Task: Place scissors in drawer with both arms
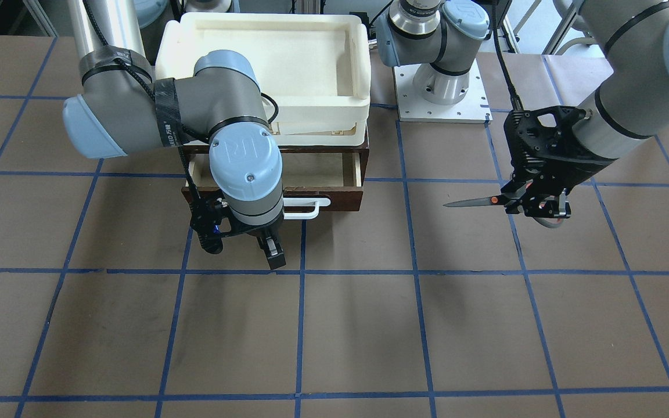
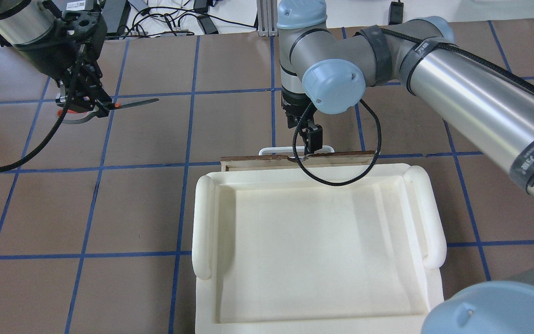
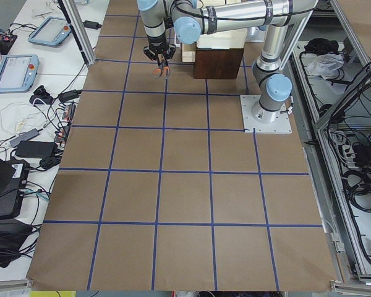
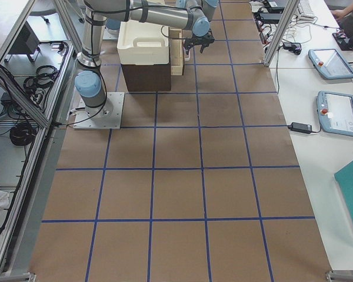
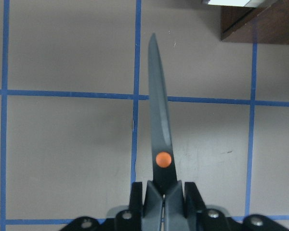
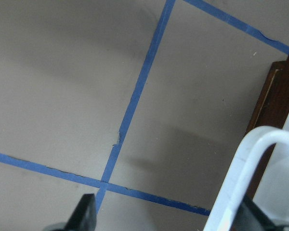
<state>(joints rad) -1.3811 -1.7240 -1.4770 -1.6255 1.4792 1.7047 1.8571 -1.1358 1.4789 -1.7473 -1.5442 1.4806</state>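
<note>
L gripper, black two-finger type, is clenched on the handle end of the small scissors w/ dark grey blades, grey loops and an orange pivot dot. Blades are closed and lie level, tip aimed toward the dark brown wooden drawer. Scissors are well apart from drawer, out on the robot's-left side of it, held up off the brown table w/ blue tape grid.

R gripper, also black two-finger, hangs just in front of drawer's front panel. Its fingers are spread wide and grip nothing. R wrist cam shows drawer's white bar handle between the fingertips, close to the drawer-side one; whether it touches, can't tell.

Containers: drawer stands partway open from its dark brown cabinet. Pale plywood interior shows bare along the open strip; the rest is hid under the cabinet top. Directly above drawer, on top of the cabinet, sits a cream-white rectangular plastic tray w/ rolled rims, and its floor is bare too.

Count: 1 pr scissors, 1 drawer, 1 handle, 1 tray, 2 grey-silver jointed arms w/ light-blue joint caps, 2 grippers.
</note>
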